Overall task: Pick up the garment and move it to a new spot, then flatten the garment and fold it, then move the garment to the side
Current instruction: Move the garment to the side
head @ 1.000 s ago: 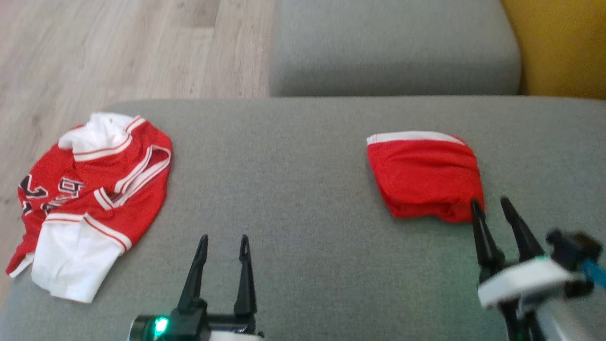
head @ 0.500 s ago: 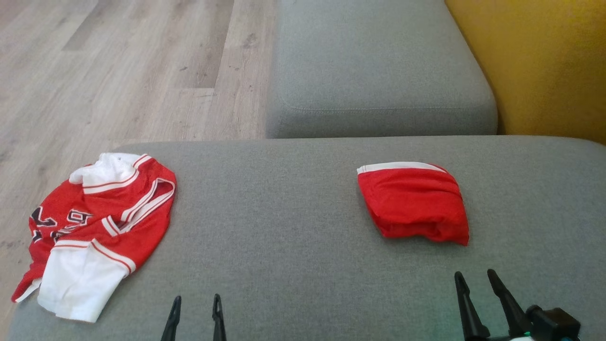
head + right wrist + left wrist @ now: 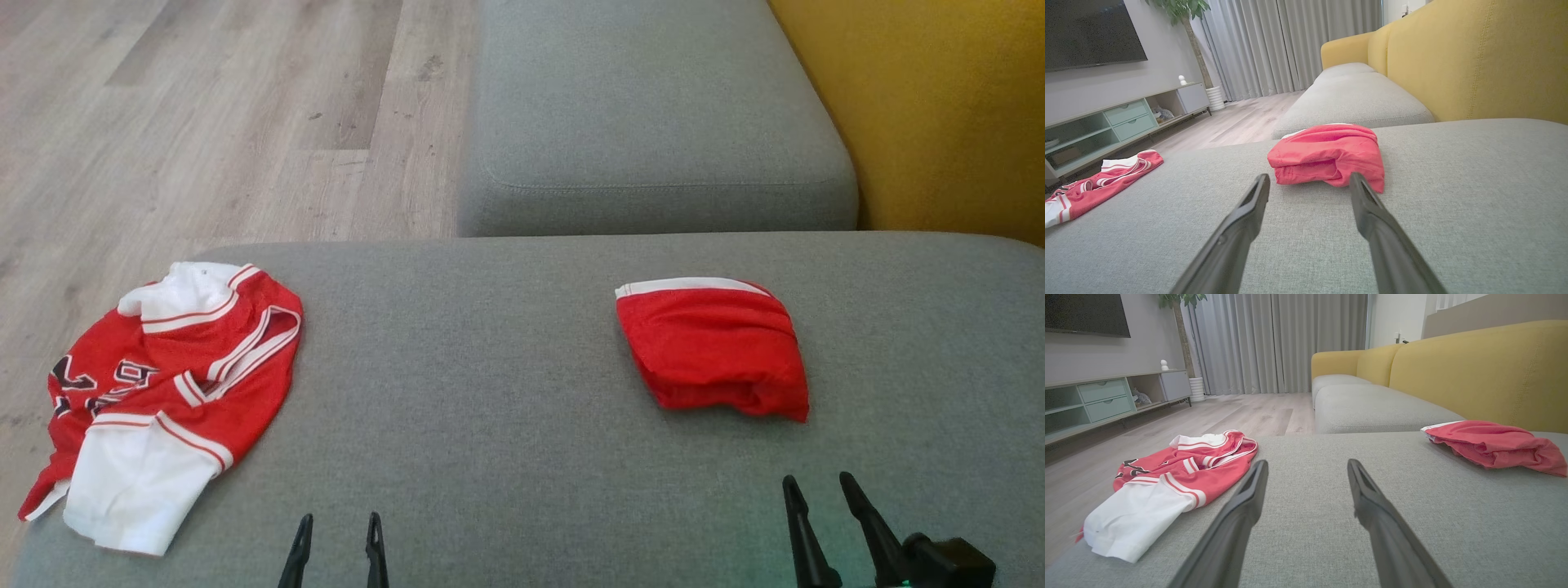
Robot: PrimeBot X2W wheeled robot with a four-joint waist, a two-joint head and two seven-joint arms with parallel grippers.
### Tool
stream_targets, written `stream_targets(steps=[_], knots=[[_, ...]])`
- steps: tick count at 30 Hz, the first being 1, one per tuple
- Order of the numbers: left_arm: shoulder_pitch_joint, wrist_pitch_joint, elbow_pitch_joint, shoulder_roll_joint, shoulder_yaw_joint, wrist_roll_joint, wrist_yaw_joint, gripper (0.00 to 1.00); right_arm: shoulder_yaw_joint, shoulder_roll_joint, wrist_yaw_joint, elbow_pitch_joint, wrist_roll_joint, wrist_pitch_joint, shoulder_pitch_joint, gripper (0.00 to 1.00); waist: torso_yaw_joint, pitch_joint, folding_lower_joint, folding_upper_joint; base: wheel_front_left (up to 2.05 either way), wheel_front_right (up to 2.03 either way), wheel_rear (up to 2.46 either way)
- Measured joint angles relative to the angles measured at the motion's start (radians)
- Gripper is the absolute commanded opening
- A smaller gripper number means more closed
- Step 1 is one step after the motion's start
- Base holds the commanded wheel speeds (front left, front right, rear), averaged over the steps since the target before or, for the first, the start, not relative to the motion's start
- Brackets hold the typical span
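Folded red garment (image 3: 714, 347) sits on the right side of the grey cushion (image 3: 506, 392), just ahead of the right gripper (image 3: 816, 478) — its 2 fingers are spread wide, holding nothing. Left gripper (image 3: 340, 516) is spread wide and empty too. Crumpled red-and-white jersey (image 3: 163, 384) lies at the cushion's left edge.

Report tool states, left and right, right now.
Left tool: open, holding nothing.
Right tool: open, holding nothing, pointed at the folded red garment but short of it.
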Motion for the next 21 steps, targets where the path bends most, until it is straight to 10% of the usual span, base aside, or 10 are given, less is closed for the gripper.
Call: stream_targets(steps=[21], knots=[[-0.013, 0.000, -0.027, -0.006, -0.016, 0.010, 0.002, 1.00, -0.048, -0.006, 0.000, 0.072, -0.003, 0.000, -0.073, 1.00, -0.010, 0.107, 0.0000, 0.0000, 0.00, 0.00, 0.00]])
